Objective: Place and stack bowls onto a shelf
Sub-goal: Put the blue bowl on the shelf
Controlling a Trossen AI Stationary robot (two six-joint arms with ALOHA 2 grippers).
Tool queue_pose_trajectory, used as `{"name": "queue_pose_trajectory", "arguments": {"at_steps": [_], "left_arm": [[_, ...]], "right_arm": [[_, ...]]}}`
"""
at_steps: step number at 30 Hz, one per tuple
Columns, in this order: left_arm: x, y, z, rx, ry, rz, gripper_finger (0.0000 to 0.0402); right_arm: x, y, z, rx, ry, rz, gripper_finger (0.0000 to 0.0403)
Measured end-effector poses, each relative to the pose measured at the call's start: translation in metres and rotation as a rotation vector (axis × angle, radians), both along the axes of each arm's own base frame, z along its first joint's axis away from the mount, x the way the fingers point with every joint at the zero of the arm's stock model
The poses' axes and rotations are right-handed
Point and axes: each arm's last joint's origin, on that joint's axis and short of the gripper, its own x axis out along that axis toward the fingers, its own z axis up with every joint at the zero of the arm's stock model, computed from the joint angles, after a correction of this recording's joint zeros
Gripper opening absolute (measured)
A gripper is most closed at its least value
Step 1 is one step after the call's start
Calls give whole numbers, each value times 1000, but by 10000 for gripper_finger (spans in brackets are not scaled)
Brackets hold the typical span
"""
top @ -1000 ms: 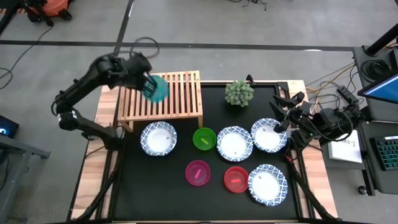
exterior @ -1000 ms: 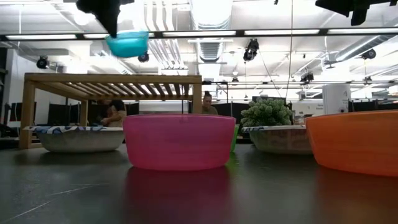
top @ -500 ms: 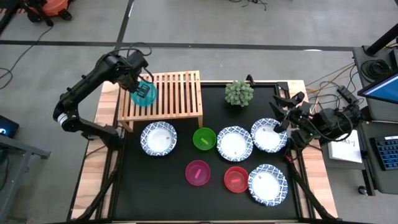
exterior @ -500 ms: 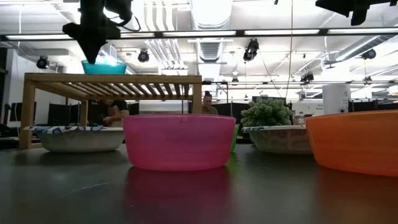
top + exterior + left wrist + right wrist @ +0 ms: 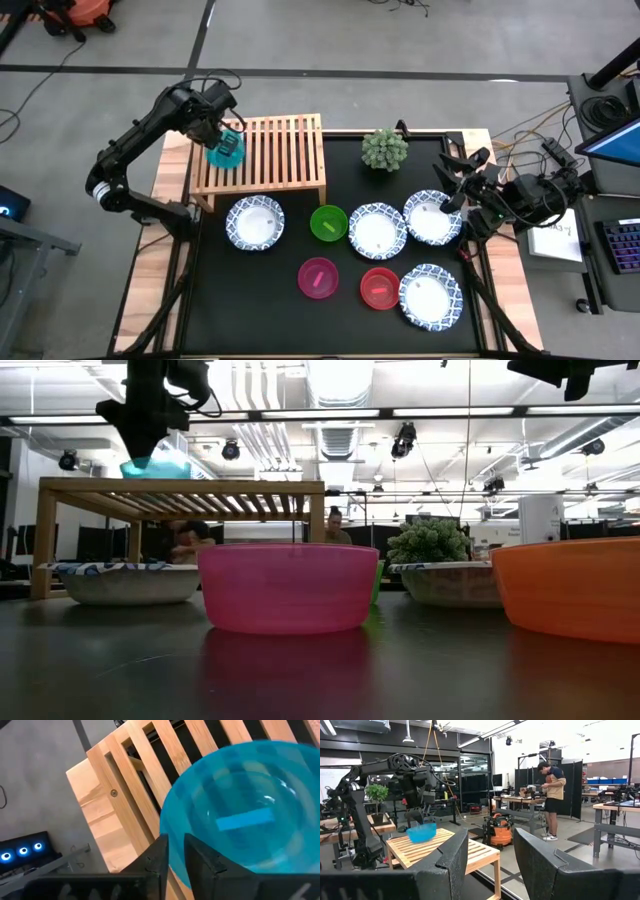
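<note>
Left tool (image 5: 226, 143) clamped, arm reaching far forward; right tool (image 5: 447, 168) fingers spread, arm idle at right edge.

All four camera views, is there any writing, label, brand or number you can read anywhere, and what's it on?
None can be read.
Teal bowl: a plain blue strip shows inside it, with no letters visible.
Paper sheet beside the table, near the right arm: its marks are too small to read.
Patterned bowls and the shelf: pattern and bare wood only, no text.
</note>
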Motion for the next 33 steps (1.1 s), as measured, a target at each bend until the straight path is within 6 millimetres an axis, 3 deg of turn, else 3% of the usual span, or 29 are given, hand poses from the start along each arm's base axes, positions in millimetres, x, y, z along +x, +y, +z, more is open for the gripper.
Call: {"name": "queue_pose_trajectory", "arguments": {"at_steps": [7,14,21,33], "left_arm": [[0,0,0,-24,-9,-38,87],[18,-7,2,-4,-122,-115,91],[23,-6,-4,-5,-105,-114,80],[11,-15,-33,-127,47,-58,44]], "right_arm": [[0,0,0,0,0,0,148],[0,0,0,0,0,0,148],[0,0,0,0,1,0,148],[0,0,-2,-6,17,0,148]]}}
